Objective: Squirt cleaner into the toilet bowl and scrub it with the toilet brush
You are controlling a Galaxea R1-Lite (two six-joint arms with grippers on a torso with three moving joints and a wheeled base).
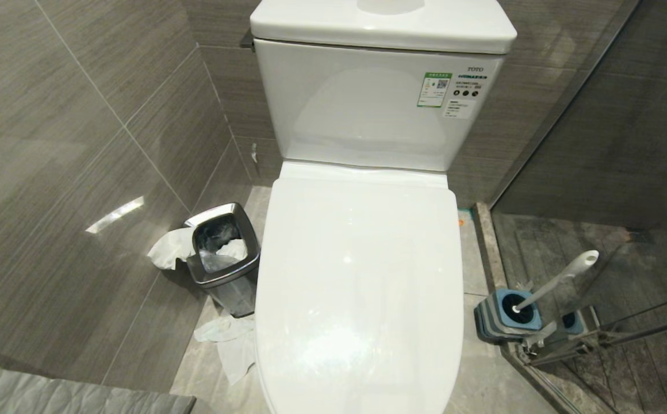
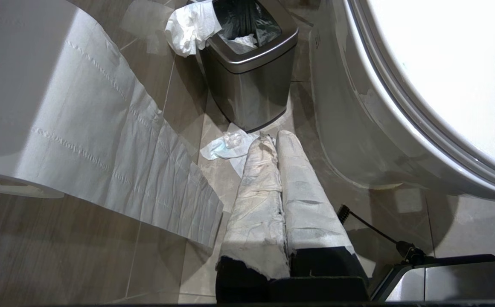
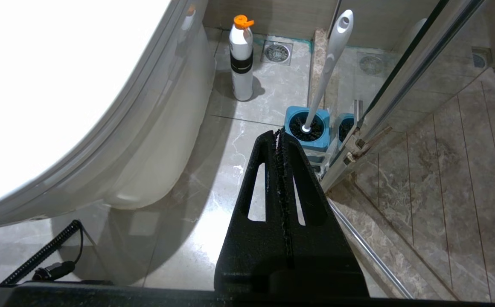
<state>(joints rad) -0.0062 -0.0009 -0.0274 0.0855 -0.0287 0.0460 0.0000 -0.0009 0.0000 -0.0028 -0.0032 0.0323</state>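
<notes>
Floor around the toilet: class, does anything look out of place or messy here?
Yes. Crumpled white tissue hangs over the rim of the small square steel waste bin, and more white tissue lies loose on the grey floor tiles between the bin and the glossy white toilet.

Your left gripper (image 2: pixel 275 138) hangs pointing down toward the floor, its two fingers (image 2: pixel 258 192) pressed together along their full length and wrapped in pale, worn covering, holding nothing. Your right gripper (image 3: pixel 278 135) likewise points down, its bare black slotted fingers (image 3: pixel 305 200) meeting flush at the seam, empty. In each wrist view the tips sit toward 12 o'clock. Neither arm shows in your head view.
</notes>
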